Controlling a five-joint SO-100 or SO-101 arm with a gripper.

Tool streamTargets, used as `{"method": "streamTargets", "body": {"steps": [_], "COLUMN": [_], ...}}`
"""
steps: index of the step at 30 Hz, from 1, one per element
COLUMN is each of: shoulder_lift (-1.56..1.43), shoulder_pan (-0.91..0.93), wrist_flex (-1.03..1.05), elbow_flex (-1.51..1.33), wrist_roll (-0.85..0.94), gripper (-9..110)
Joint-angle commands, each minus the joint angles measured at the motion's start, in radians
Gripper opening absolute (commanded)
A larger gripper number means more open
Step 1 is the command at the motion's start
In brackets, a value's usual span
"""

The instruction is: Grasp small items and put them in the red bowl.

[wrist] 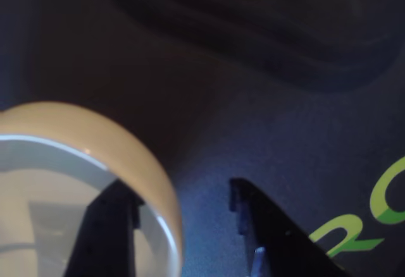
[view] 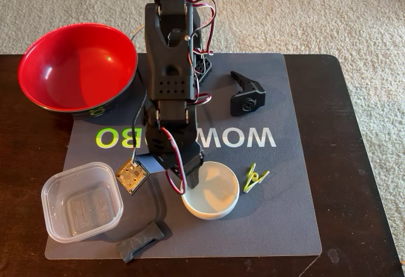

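Astride white dish [view: 218, 195] rim, end effector [wrist: 183, 210] fingers apart

You're looking at one clear piece of lettering in the fixed view: big letters across the grey mat [view: 278, 163], upside down to this camera. White "WOW" reads at the right, yellow-green "BO" at the left, and the arm covers whatever sits between them. In the wrist view you catch only yellow-green fragments of that print at the right edge, too cut off to read. The red bowl [view: 76, 62] carries a small green mark on its black outside, unreadable.
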State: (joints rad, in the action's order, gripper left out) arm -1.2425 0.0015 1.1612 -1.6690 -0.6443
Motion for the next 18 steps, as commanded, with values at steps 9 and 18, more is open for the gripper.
{"method": "streamTargets", "body": {"steps": [9, 18], "shoulder_lift": [0.031, -0.097], "shoulder_pan": [-0.023, -0.034], "wrist_flex": [0.009, 0.041], "elbow_flex": [0.028, 0.026], "wrist_roll": [0.008, 0.043], "gripper": [0, 0]}}
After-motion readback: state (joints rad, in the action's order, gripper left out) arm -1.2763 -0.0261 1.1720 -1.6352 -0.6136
